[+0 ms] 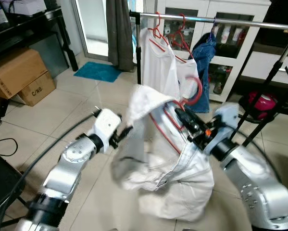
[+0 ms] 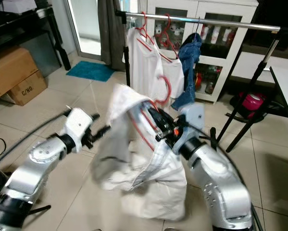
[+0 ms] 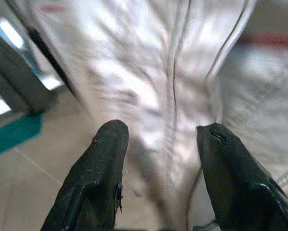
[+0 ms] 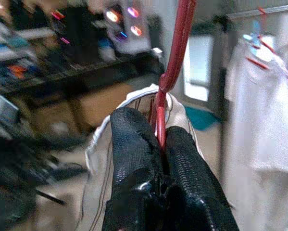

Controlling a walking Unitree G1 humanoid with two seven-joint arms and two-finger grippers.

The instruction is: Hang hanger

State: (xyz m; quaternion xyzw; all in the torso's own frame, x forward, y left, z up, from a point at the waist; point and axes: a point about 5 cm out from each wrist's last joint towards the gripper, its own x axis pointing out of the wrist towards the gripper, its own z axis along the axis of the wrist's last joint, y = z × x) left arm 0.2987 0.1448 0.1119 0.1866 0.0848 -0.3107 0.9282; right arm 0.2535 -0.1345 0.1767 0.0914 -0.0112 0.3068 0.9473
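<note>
A Unitree G1 robot stands on a beige tiled floor [image 1: 62, 96] facing a metal clothes rail [image 1: 240, 21]. Its right gripper [image 4: 160, 144] is clenched on the neck of a red hanger [image 1: 194, 91], just below the hook, with the 2 black fingers [image 4: 131, 144] pressed tight against the red rod. A white garment [image 1: 177, 168] is draped over this hanger and sags in folds toward the floor in front of the robot. The hanger is held below the rail, its hook near the clothes already hanging there but not on the rail. The left gripper [image 1: 126, 132] reaches toward the left edge of the white garment; in the left wrist view its 2 fingers [image 3: 93, 178] are spread apart with white cloth lying in front of and between them, not pinched. On the rail hang 2 white shirts [image 1: 158, 62] on red hangers and a blue denim garment [image 1: 205, 53]. Behind the rail stands a white cabinet with glass doors [image 1: 230, 38]. To the robot's left are cardboard boxes [image 1: 18, 77] and a teal mat [image 1: 98, 71] by a doorway.
</note>
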